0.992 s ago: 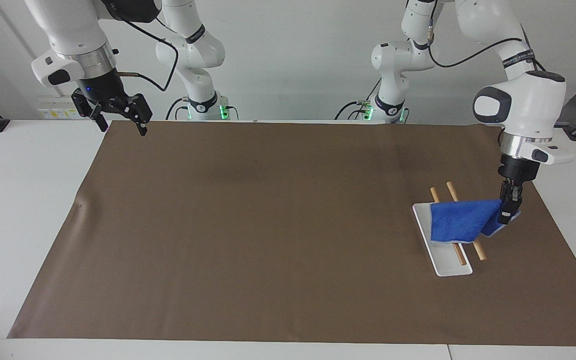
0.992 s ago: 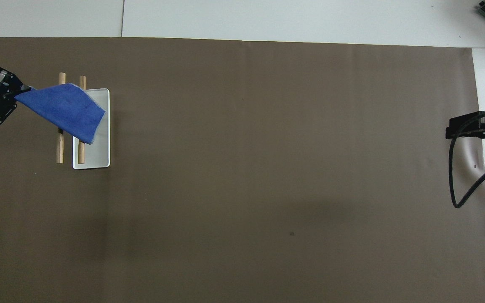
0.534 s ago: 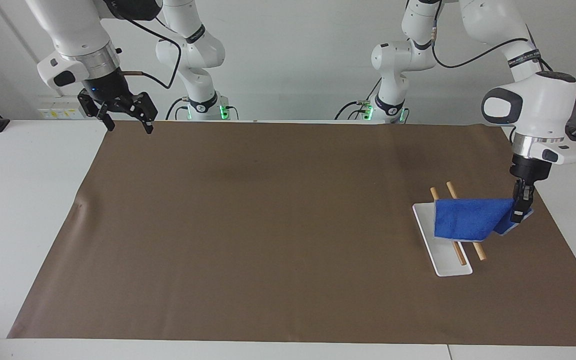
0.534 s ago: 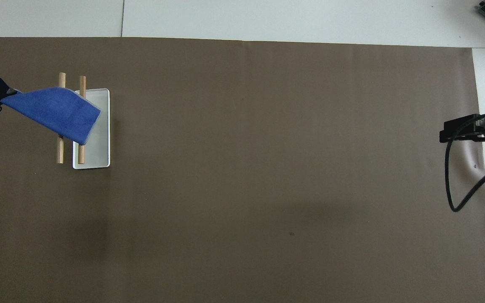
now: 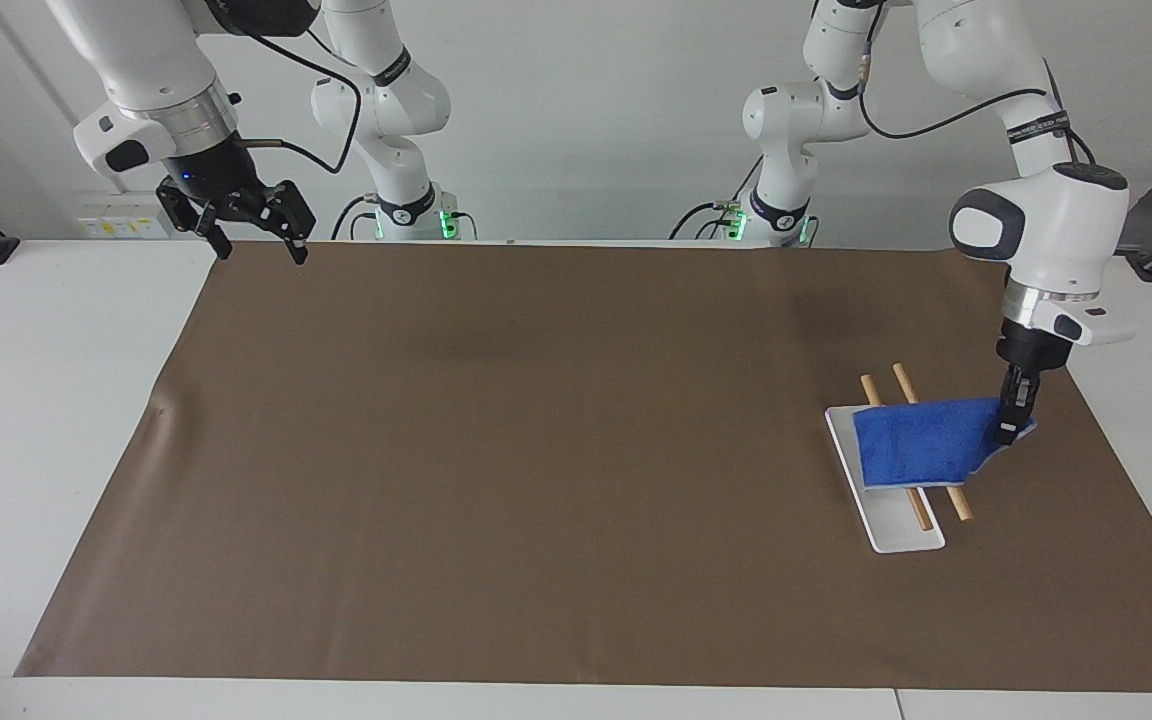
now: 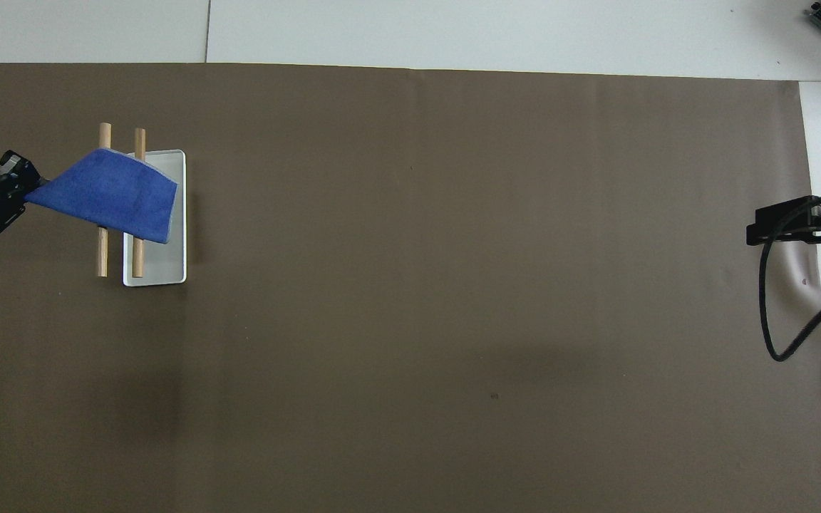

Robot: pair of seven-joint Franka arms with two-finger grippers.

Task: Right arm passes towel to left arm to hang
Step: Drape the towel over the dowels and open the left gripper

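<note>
The bright-blue towel (image 5: 921, 445) lies draped across the two wooden rods (image 5: 956, 500) of the white tray (image 5: 901, 540), at the left arm's end of the table. My left gripper (image 5: 1008, 425) is shut on the towel's corner beside the rods, holding that corner well above the mat. In the overhead view the towel (image 6: 115, 194) stretches from the left gripper (image 6: 26, 191) over both rods (image 6: 101, 256) to the tray (image 6: 168, 271). My right gripper (image 5: 259, 245) is open and empty, raised over the mat's corner near its own base; it also shows in the overhead view (image 6: 795, 221).
A brown mat (image 5: 536, 450) covers most of the white table. A black cable (image 6: 774, 313) hangs from the right arm's wrist over the mat's edge.
The left gripper pulled the towel's corner outward, away from the rods, then came back toward them, and the towel shifted with it. The right gripper stayed almost still over the mat's corner.
</note>
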